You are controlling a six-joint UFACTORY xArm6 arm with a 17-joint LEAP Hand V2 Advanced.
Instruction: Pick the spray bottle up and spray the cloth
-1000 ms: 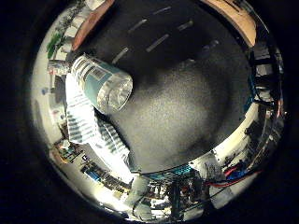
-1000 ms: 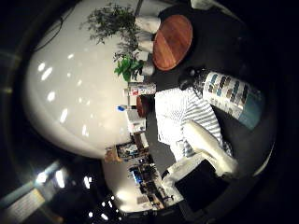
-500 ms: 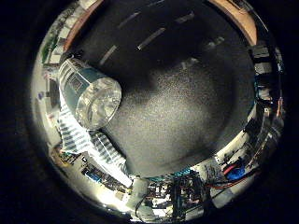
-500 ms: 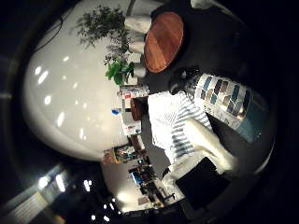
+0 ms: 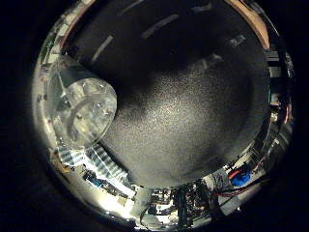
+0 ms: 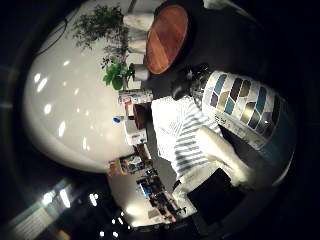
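Bottle (image 6: 250, 120) close beside striped cloth (image 6: 180, 135) edge

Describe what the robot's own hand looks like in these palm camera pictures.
Only a little of the hand shows, in the thumb side palm view: a white, rounded, padded-looking finger reaching in beside the spray bottle with the label of coloured tiles, and a flat black block at its base. No markings can be made out on it. The little finger side palm view shows none of the hand.
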